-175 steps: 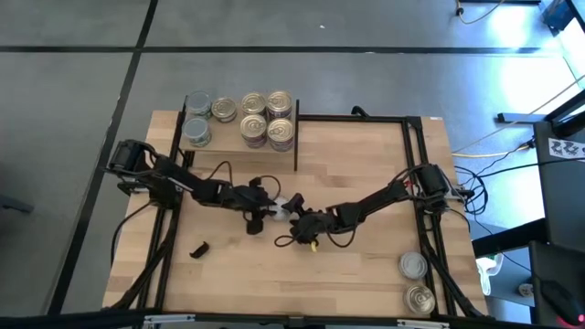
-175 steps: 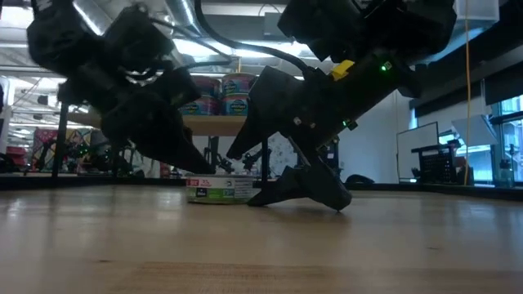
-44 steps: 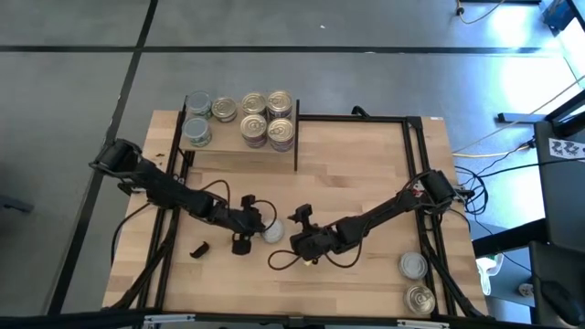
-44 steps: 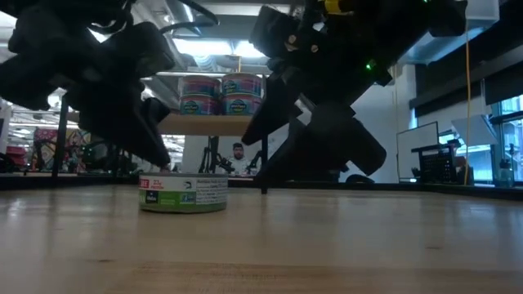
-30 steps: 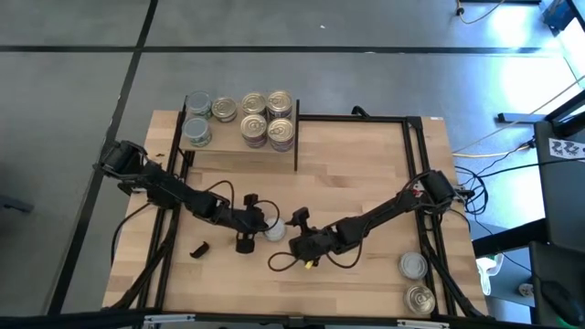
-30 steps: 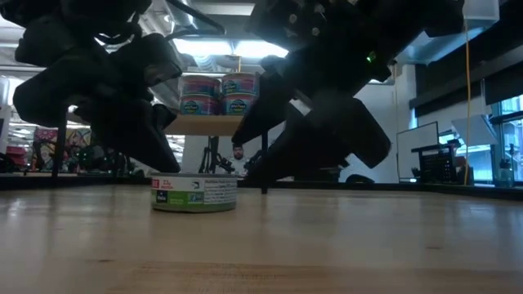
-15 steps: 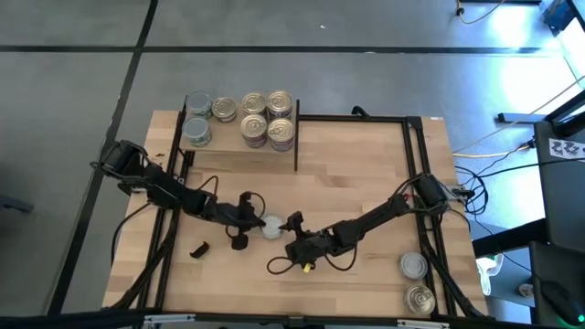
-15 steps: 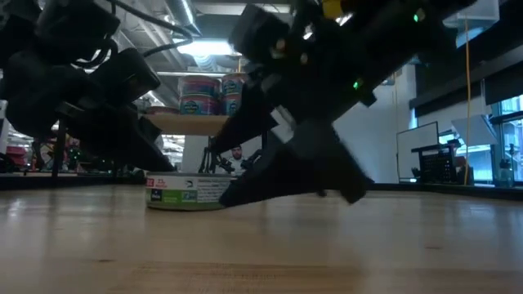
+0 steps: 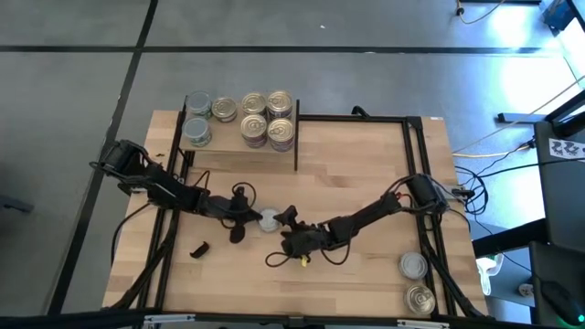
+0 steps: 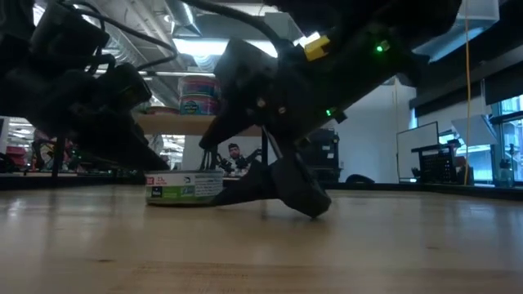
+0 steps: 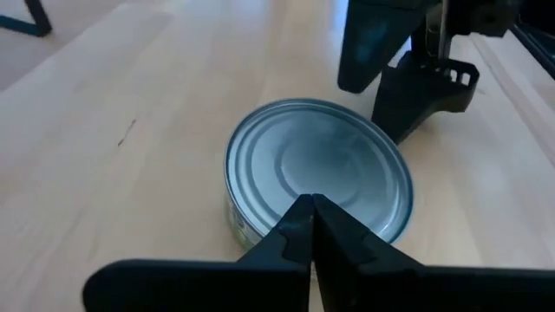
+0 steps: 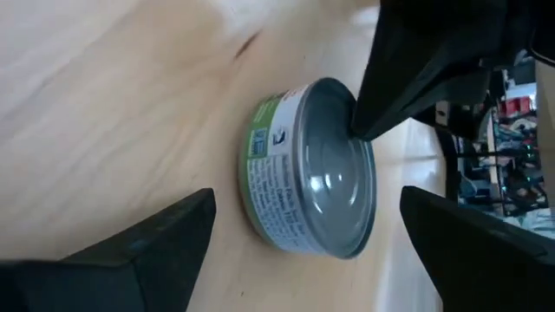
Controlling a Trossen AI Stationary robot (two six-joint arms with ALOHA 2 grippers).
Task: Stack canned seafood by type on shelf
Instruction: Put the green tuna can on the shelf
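One canned seafood tin with a plain silver top and a green-and-white label stands flat on the tabletop, mid-table. My left gripper is shut, its tips at the tin's top. My right gripper is open. It comes low from the table's right, with a finger on each side of the tin and a gap to it on both sides. The shelf at the far left carries several tins, silver-topped and gold-topped, some stacked two high. My left gripper lays its shut fingertips on the tin's flat top just inside the rim, on the side facing the table's left. The fingers slant down from the table's left. The tin stands upright with its bottom on the table.
Two more tins lie at the table's near right corner. A small black piece lies near left of the grippers. A black frame edges the table's right half. Bare wood lies between the shelf and the grippers.
My right gripper has risen a little and gone left toward the tin, rolling as it went; it stays open. My left gripper has risen slightly and shifted a little toward the table's left, closing shut. The tin has slid a little toward the near edge.
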